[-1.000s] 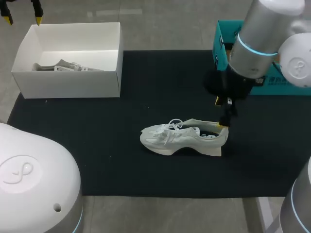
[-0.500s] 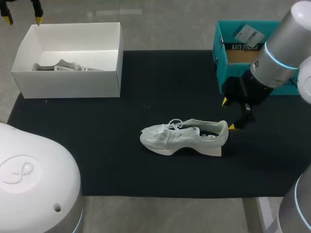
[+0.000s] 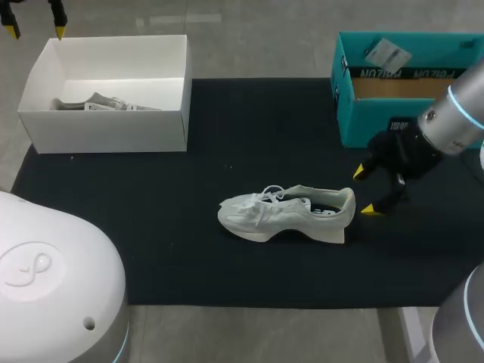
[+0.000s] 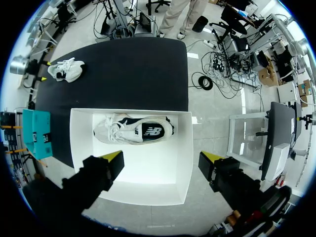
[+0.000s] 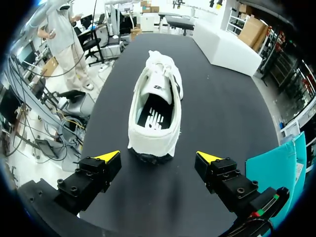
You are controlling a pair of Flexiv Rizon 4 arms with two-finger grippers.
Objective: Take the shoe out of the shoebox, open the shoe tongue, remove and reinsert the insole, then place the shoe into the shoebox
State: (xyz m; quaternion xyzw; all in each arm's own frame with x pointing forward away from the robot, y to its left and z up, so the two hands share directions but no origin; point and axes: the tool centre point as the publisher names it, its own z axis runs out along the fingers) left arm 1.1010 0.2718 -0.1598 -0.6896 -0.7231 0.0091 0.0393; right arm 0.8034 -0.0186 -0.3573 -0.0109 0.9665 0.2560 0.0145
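A white shoe [image 3: 291,214] lies on its sole in the middle of the black mat [image 3: 151,227], toe to the left, its dark insole showing in the opening. My right gripper [image 3: 365,190] stands open just right of the heel, clear of it. In the right wrist view the shoe [image 5: 154,107] lies ahead of the open right gripper [image 5: 159,157], heel nearest. A white shoebox [image 3: 106,121] at the back left holds a second shoe [image 3: 102,103]. My left gripper [image 3: 34,30] hangs open above the box's far left corner. The left wrist view looks straight down on the box [image 4: 182,148] and the shoe [image 4: 134,131] beyond the open left gripper [image 4: 161,157].
A teal box [image 3: 378,121] stands at the back right of the mat, just behind my right arm. Bare mat lies between the two boxes and in front of the shoe.
My right gripper has drawn back to the right from the shoe's heel and away from it. The shoe and the left arm have not moved.
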